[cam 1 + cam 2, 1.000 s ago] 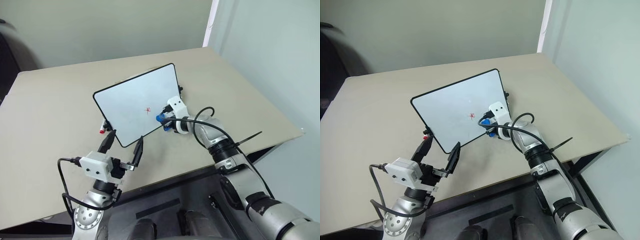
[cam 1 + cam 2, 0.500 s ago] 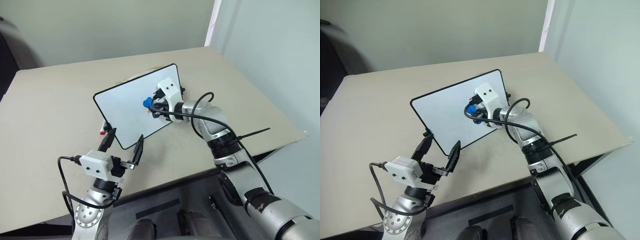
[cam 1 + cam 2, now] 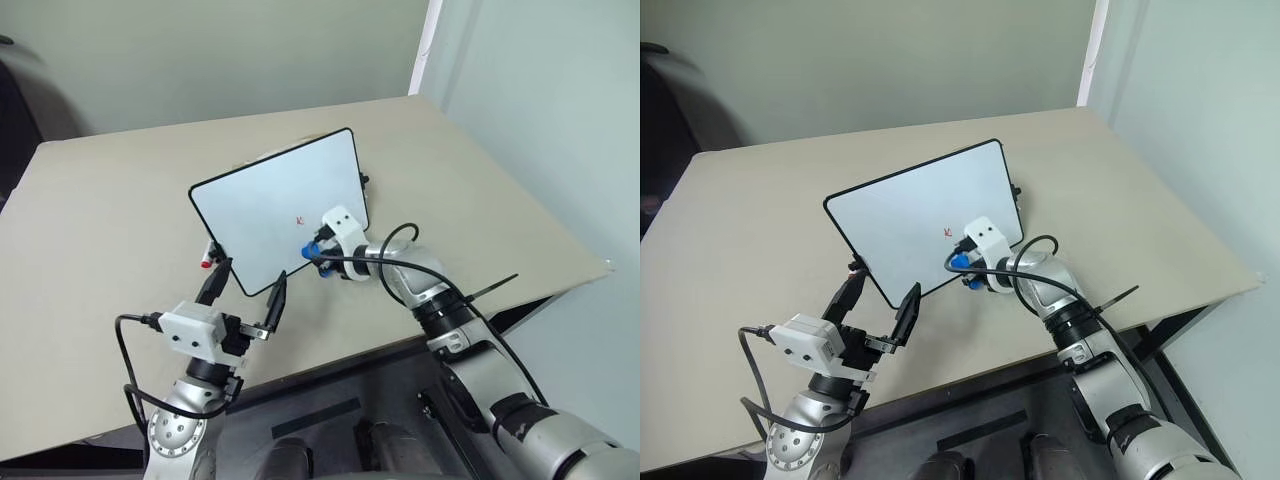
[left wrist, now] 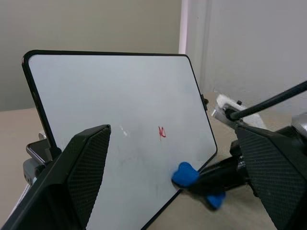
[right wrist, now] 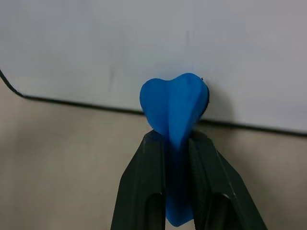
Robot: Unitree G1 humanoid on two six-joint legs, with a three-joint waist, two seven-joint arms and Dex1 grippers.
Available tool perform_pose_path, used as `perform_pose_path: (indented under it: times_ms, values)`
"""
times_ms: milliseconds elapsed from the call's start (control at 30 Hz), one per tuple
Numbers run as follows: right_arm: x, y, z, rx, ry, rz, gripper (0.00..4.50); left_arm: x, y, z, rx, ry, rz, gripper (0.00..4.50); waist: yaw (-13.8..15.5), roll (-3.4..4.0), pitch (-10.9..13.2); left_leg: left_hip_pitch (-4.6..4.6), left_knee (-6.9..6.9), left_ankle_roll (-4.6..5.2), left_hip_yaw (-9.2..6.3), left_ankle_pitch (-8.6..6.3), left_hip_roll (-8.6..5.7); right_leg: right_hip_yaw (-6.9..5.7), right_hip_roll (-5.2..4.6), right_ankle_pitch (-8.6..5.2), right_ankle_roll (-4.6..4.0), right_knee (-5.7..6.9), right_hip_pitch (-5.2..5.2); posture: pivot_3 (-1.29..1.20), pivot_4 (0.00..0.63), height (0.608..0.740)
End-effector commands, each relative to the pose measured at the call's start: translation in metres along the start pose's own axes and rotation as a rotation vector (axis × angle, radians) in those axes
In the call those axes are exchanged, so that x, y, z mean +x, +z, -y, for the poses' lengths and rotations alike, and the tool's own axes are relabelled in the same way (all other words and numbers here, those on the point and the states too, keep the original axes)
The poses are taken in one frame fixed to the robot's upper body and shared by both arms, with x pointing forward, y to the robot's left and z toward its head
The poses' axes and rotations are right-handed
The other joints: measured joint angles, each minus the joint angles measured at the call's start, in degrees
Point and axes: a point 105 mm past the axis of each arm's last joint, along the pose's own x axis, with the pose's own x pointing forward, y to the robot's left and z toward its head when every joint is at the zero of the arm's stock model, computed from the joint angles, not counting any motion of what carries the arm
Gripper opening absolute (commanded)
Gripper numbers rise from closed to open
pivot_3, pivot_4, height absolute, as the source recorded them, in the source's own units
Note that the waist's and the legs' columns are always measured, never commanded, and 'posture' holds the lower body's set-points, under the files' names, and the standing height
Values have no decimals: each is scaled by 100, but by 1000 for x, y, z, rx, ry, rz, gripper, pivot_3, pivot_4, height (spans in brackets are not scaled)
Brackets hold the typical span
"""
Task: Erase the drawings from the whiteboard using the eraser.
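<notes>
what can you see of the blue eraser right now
The eraser is a small, bright blue piece that looks soft and squashed, bulging into a rounded heart shape past the fingers. The right gripper is shut on it, pinching it from both sides with its two black fingers. Its tip sits at the lower black rim of the whiteboard, seemingly touching it, below and to the right of the red drawings.
</notes>
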Motion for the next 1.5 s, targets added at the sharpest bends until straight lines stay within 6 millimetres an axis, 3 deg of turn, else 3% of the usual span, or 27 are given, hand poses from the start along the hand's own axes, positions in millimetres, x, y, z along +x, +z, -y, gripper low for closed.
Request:
perform_pose_path:
  times_ms: [33, 300, 467, 567, 833, 1000, 1133, 1400, 1500]
  values:
    - [-8, 32, -1, -56, -10, 87, 341, 0, 11, -1, 12, -2, 37, 4500, -5, 0, 0, 2, 0, 0, 0, 0, 0, 0, 1, 0, 0, 2, 2, 0, 150, 739]
    - [-26, 86, -2, -116, -12, 220, 341, 0, 12, -1, 13, -7, 37, 4500, -4, 0, 2, -2, 1, 2, 0, 2, 0, 0, 1, 0, 0, 1, -2, 0, 150, 739]
    - [-33, 105, -7, -153, 0, 267, 341, 0, 11, 0, 10, -8, 38, 4500, -5, -1, -1, 1, 1, 9, 0, 6, 0, 0, 1, 25, -42, 1, -1, 0, 150, 739]
    - [-31, 102, -7, -148, 0, 262, 341, 1, 11, 1, 9, -9, 39, 4500, -6, -1, -3, 5, 0, 9, 0, 6, 0, 0, 1, 24, -40, -1, 1, 0, 150, 739]
    - [-6, 45, -2, -80, -3, 109, 341, -1, 13, 1, 9, -3, 41, 4500, -7, -1, -7, 8, -1, 6, 0, 3, 0, 0, 1, 7, -13, 0, 4, 0, 150, 739]
    - [-2, 35, -2, -64, -3, 84, 341, -1, 13, 0, 10, -3, 39, 4500, -10, 1, 2, 4, 0, -1, 1, -1, 0, 0, 1, 1, -2, 0, -1, 0, 150, 739]
    - [-7, 46, 1, -73, -16, 114, 341, -1, 12, -1, 13, -3, 39, 4500, -9, 1, 4, -1, 0, -2, 0, -1, 0, 0, 1, 1, -2, 1, -6, 0, 150, 739]
    - [-30, 97, 4, -125, -28, 256, 341, 2, 11, -2, 14, -6, 40, 4500, -8, 0, 4, -4, 3, 1, 0, 2, 0, 0, 1, 3, -5, 1, -6, 0, 150, 739]
    - [-34, 103, 10, -122, -49, 274, 341, 3, 10, -2, 14, -6, 40, 4500, -9, -1, 3, -1, 1, 6, 0, 5, 0, 0, 1, 21, -34, 1, -5, 0, 150, 739]
